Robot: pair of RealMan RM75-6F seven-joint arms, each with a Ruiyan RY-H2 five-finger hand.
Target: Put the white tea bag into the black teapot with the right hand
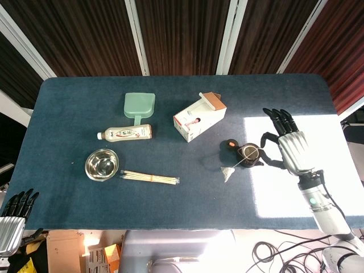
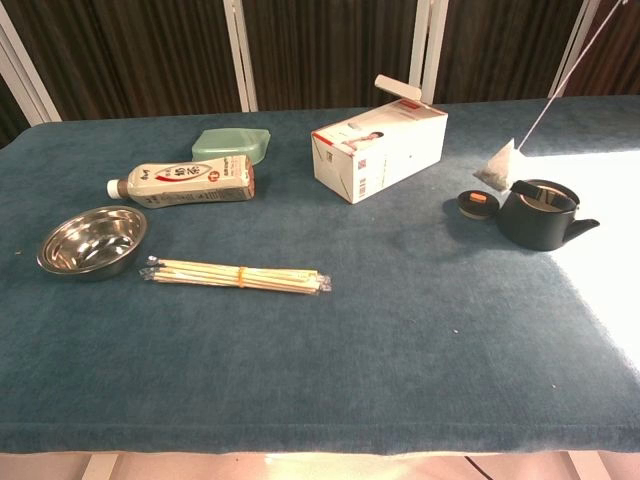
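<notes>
The white tea bag [image 1: 227,173] [image 2: 497,163] hangs in the air on its string, just left of the black teapot [image 1: 249,153] [image 2: 540,214] and above the table. My right hand [image 1: 289,145] is raised to the right of the teapot and pinches the string at its thumb, with the other fingers spread. In the chest view the string runs out of the top right corner and the hand itself is out of frame. The teapot stands lidless, and its black lid [image 1: 230,144] [image 2: 477,203] lies beside it on the left. My left hand [image 1: 11,223] hangs empty off the table's near left corner.
A white carton [image 1: 199,117] [image 2: 378,148] lies behind the teapot to the left. Further left are a bottle [image 1: 124,133], a green scoop [image 1: 139,106], a steel bowl [image 1: 102,164] and a bundle of sticks [image 1: 150,178]. Sunlight covers the table's right part.
</notes>
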